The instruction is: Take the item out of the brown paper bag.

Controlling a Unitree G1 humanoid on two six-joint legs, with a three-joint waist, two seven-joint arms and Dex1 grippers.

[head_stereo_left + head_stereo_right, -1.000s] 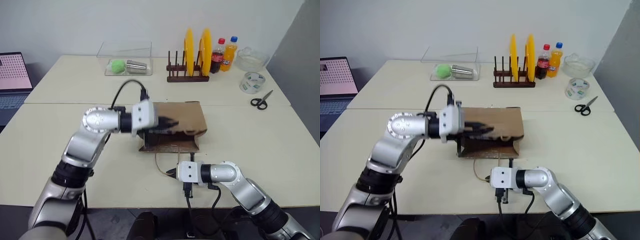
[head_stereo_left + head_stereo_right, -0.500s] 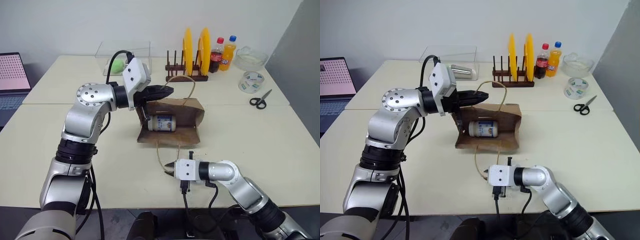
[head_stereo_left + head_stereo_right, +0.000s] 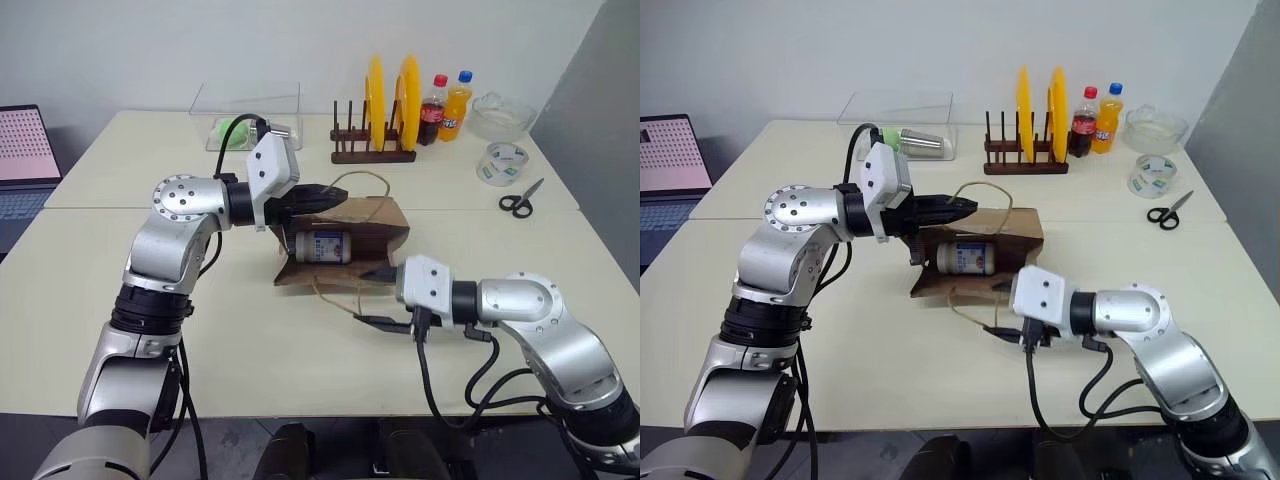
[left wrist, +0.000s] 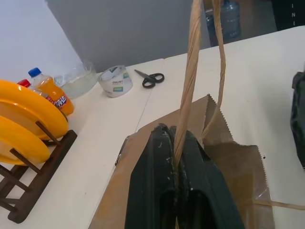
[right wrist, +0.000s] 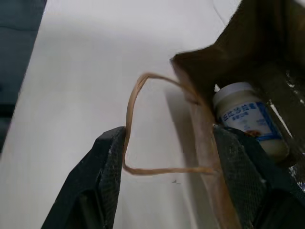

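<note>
Cream worktop (image 3: pixel 240 340) carries the brown paper bag (image 3: pixel 385 235) at centre, lying on its side, mouth toward me. I read the left end effector (image 3: pixel 338 193) as clamped on the bag's upper cord handle (image 4: pixel 190 90), lifting it. A white jar (image 3: pixel 322 246) lies inside. The right end effector (image 3: pixel 372 297) stands spread apart at the mouth, holding nothing.
</note>
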